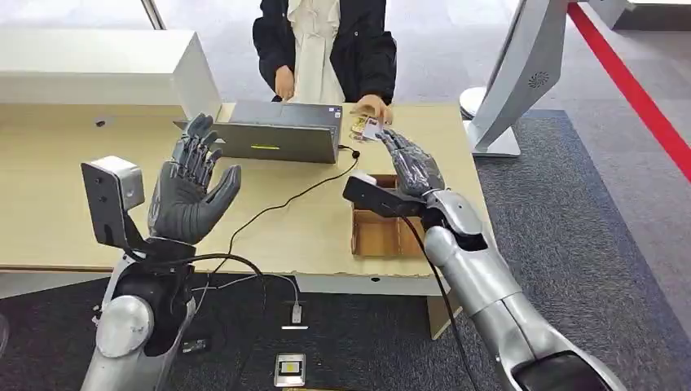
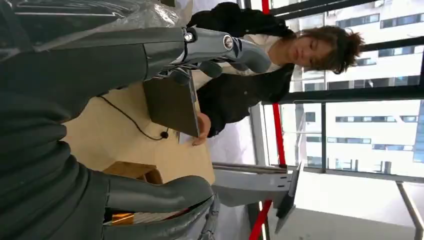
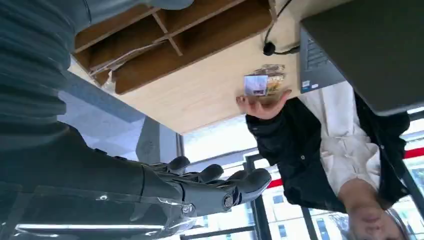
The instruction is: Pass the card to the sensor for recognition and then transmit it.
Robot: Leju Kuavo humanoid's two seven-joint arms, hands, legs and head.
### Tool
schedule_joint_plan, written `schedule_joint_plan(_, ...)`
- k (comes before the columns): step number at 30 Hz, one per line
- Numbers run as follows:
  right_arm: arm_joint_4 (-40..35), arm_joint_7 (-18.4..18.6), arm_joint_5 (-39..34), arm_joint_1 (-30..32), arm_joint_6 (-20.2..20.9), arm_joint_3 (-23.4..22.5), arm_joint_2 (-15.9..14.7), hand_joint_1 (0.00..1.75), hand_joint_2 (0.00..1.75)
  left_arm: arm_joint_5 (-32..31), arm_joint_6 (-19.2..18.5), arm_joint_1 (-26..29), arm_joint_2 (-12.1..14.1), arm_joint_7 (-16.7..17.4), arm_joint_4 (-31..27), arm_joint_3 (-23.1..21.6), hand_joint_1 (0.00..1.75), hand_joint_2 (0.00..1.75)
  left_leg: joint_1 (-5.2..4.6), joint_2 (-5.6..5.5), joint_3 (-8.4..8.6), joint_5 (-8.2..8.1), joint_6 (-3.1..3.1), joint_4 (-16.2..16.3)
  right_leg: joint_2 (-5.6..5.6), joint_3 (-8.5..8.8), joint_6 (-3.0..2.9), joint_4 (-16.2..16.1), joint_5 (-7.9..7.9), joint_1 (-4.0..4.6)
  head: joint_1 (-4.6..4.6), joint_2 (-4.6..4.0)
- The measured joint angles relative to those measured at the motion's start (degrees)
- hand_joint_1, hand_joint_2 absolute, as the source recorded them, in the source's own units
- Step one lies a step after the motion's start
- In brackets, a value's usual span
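Right hand (image 1: pixel 413 167): fingers (image 3: pixel 220 187) extended and apart, holding nothing, reaching toward the table's far edge. Card (image 1: pixel 372 129) is just beyond its fingertips at the far edge, held in a person's fingers (image 1: pixel 374 106); contact between robot fingers and card cannot be told. Left hand (image 1: pixel 189 191): raised upright over the table's left part, fingers spread, holding nothing. Grey laptop (image 1: pixel 281 131) stands at the far edge, cable trailing. Wooden compartment tray (image 1: pixel 383 236) sits near the right front corner of the table (image 1: pixel 49 179).

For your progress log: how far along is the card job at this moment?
Nearly done, it seems: the card is at the table's far edge, held in a person's fingers, and the right hand holds nothing. The left hand is raised, open. Whether the sensor read it cannot be told.
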Motion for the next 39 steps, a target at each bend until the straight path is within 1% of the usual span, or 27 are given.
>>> schedule_joint_plan(4,1.2,1.6,1.3,0.0,0.2,0.5,0.0,0.0,1.75,0.0,-0.4,0.0,0.0,0.0,0.0,0.0,0.0,1.75,0.0,0.01,0.0,0.0,0.0,0.0,0.0,-0.01,0.0,0.0,0.0,0.0,-0.02,0.0)
schedule_joint_plan(16,3.7,1.8,1.6,0.0,0.6,0.9,0.5,0.0,1.75,0.0,-0.3,-0.1,0.0,-0.3,0.0,0.0,0.0,1.75,0.0,0.01,0.0,0.0,0.0,0.0,0.0,-0.01,0.0,0.0,0.0,0.0,-0.02,0.0)
schedule_joint_plan(20,4.2,1.8,1.9,-0.1,0.1,0.9,0.5,0.0,1.75,-0.1,0.6,-0.3,0.0,-0.5,0.0,0.0,0.0,1.75,0.0,0.01,0.01,0.0,0.0,0.0,0.0,-0.01,0.0,0.0,0.0,0.0,-0.02,0.0)
schedule_joint_plan(23,4.5,2.1,2.4,-0.4,-0.7,0.9,0.5,0.0,1.75,-0.2,0.9,-0.3,0.0,-0.6,0.0,0.0,0.0,1.75,0.0,0.01,0.0,0.0,0.0,0.0,0.0,-0.01,0.0,0.0,0.0,0.0,-0.02,0.0)
schedule_joint_plan(26,5.5,2.3,4.0,-1.1,-2.3,0.9,0.5,0.0,1.75,-0.3,1.4,-0.3,0.0,-0.5,0.0,0.0,0.0,1.75,0.0,0.01,0.01,0.0,0.0,0.0,0.0,-0.01,0.0,0.0,0.0,0.0,-0.02,0.0)
schedule_joint_plan(31,8.0,2.8,7.8,-2.3,-5.6,0.9,0.3,0.0,1.75,-0.5,1.5,-0.3,0.0,-0.5,0.0,0.0,0.0,1.75,0.0,0.01,0.01,0.0,0.0,0.0,0.0,-0.01,0.0,0.0,0.0,0.0,-0.02,0.0)
schedule_joint_plan(35,9.9,3.3,10.1,-2.9,-7.5,0.8,-0.1,0.0,1.75,-0.7,1.5,-0.2,0.0,-0.5,0.0,0.0,0.0,1.75,0.0,0.01,0.01,0.0,0.0,0.0,0.0,-0.01,0.0,0.0,0.0,0.0,0.0,0.0)
schedule_joint_plan(39,11.6,3.3,10.9,-3.2,-8.1,0.7,-0.6,0.0,1.75,-0.8,1.5,-0.2,0.0,-0.4,0.0,0.1,0.0,1.75,0.0,0.01,0.01,0.0,0.0,0.0,0.0,-0.01,0.0,0.0,0.0,-0.01,-0.02,0.0)
